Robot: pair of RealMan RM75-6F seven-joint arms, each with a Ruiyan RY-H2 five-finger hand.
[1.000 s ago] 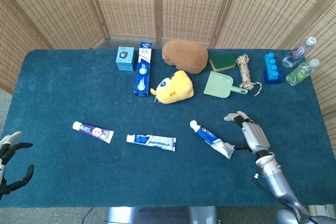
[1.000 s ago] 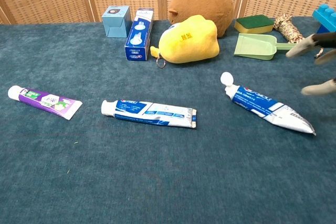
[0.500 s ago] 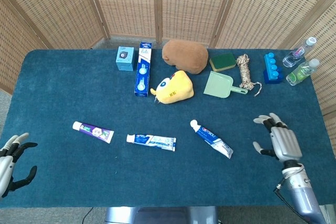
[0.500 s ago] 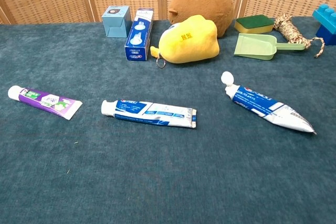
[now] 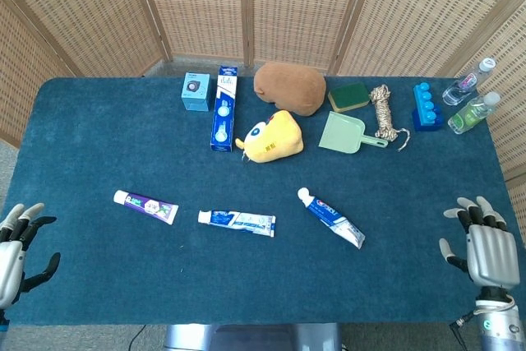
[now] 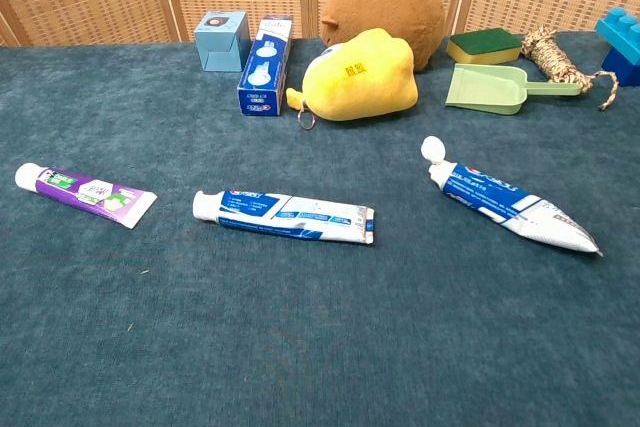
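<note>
- While both hands hang at the near corners of the blue-carpeted desk (image 5: 82, 145), neither holds anything.
- The right hand (image 5: 490, 246), fingers spread and empty, is at the near right corner, well apart from the blue-and-white toothpaste tube with a white cap (image 5: 331, 217), the thing nearest to it.
- The left hand (image 5: 15, 252), fingers apart and empty, is at the near left corner.
- Nearest to it lies the purple-and-white toothpaste tube (image 5: 145, 206), with a second blue-and-white toothpaste tube (image 5: 237, 221) between the other two.
</note>
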